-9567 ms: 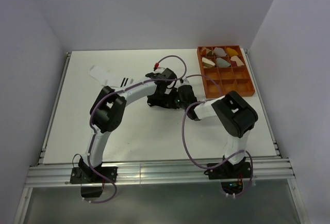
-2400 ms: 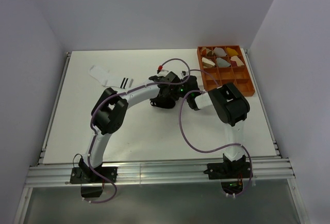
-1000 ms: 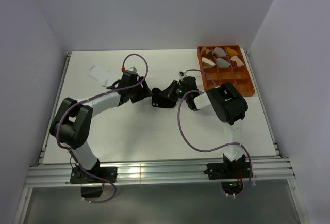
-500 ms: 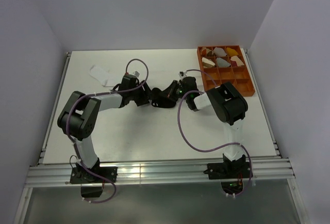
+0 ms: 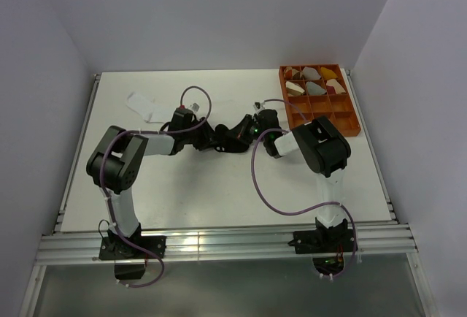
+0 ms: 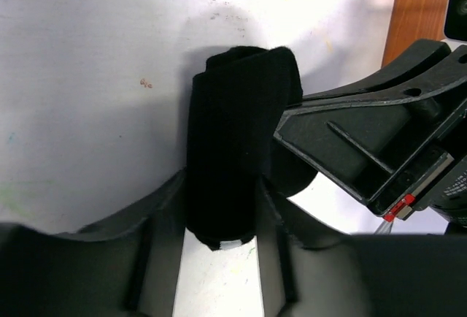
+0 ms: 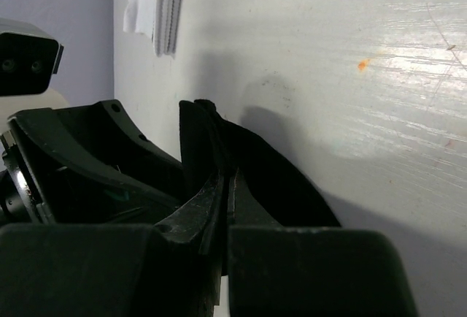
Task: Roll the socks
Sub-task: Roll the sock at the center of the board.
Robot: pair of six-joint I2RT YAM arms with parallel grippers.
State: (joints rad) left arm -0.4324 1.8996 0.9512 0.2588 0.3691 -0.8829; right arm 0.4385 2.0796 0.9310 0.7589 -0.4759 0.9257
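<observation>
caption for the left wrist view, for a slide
Left claw straddling the rolled black sock while the right claw pinches its end.

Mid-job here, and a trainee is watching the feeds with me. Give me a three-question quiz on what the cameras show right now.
1. True or false: the white sock lies apart from both arms.
2. Which end effector is pinched shut on the black sock? A left B right
3. Fill in: the rolled bundles sit in the ___ tray.

Key: 1 true; 2 B; 3 orange.
</observation>
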